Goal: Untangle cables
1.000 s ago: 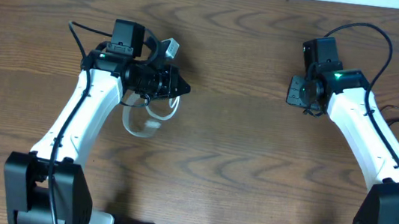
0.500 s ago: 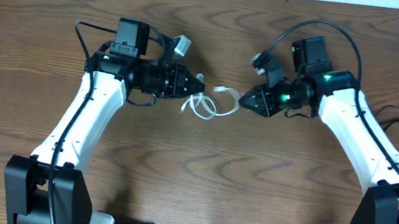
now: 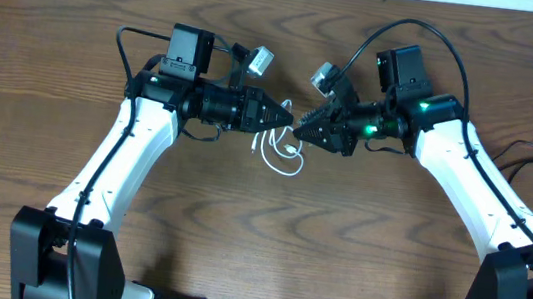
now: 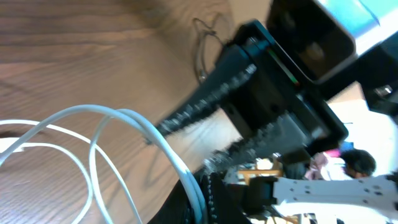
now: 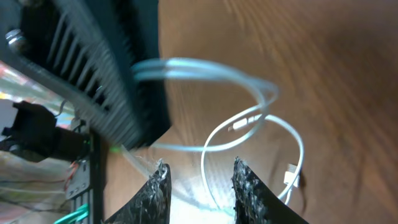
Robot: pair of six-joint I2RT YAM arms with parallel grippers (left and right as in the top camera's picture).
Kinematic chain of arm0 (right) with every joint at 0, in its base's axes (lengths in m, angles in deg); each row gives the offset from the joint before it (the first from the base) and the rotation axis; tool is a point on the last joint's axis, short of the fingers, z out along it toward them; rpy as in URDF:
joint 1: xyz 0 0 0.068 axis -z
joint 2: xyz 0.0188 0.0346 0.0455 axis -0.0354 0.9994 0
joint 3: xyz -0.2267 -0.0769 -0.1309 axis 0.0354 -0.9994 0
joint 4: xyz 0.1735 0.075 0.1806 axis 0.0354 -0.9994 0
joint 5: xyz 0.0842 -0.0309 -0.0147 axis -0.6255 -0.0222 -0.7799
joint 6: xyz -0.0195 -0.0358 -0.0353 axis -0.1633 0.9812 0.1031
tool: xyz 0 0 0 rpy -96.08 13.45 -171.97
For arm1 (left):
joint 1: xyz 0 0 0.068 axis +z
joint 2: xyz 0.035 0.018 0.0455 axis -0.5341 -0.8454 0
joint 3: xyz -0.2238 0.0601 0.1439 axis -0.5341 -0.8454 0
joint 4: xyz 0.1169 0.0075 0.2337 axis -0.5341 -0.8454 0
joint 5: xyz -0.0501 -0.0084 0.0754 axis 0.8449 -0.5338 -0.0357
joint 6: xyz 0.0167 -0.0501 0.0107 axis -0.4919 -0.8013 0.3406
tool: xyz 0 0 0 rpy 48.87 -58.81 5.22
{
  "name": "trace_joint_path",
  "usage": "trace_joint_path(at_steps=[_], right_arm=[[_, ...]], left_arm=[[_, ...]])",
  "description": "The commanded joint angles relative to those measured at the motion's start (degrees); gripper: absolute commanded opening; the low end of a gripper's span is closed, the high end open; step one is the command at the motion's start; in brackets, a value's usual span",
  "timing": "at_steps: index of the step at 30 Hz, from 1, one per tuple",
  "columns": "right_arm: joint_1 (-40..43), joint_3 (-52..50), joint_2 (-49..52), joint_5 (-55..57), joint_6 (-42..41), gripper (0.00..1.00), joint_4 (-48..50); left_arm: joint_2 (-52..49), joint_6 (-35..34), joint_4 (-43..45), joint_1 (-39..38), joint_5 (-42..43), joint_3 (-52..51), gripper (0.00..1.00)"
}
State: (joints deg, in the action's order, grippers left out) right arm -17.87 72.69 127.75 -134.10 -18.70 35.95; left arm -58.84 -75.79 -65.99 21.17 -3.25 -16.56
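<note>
The white cable hangs in loose loops from my left gripper, which is shut on it; in the left wrist view two white strands run into the closed jaws of that gripper. My right gripper faces it almost tip to tip. It is open, and its two fingers stand apart with a white loop and a small plug lying beyond the gap. A thin dark cord lies on the wood behind the right gripper.
Brown wooden table with a white edge along the back. Thick black arm wires arc above both wrists. Both arms meet over the table's middle back.
Both arms swung inward to the centre. The left gripper carried the white cable to the right. The right gripper turned toward it, came up to its tip and opened its jaws.
</note>
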Motion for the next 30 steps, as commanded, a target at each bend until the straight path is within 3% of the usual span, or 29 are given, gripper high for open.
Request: trace_joint_path(at_steps=[1, 8, 21, 30], right_arm=[[-0.20, 0.33, -0.28, 0.13, -1.86, 0.29, 1.68], [-0.46, 0.33, -0.28, 2.64, -4.24, 0.28, 4.22], [-1.20, 0.33, -0.28, 4.20, -15.45, 0.15, 7.56], [-5.46, 0.33, -0.28, 30.36, -29.59, 0.03, 4.52]], left_arm=[[0.92, 0.15, 0.55, -0.17, 6.16, -0.26, 0.08], [0.92, 0.15, 1.49, -0.22, 9.62, -0.26, 0.08], [0.92, 0.13, 1.90, -0.24, 10.78, -0.26, 0.08], [0.92, 0.15, 1.90, -0.33, 10.54, -0.26, 0.12]])
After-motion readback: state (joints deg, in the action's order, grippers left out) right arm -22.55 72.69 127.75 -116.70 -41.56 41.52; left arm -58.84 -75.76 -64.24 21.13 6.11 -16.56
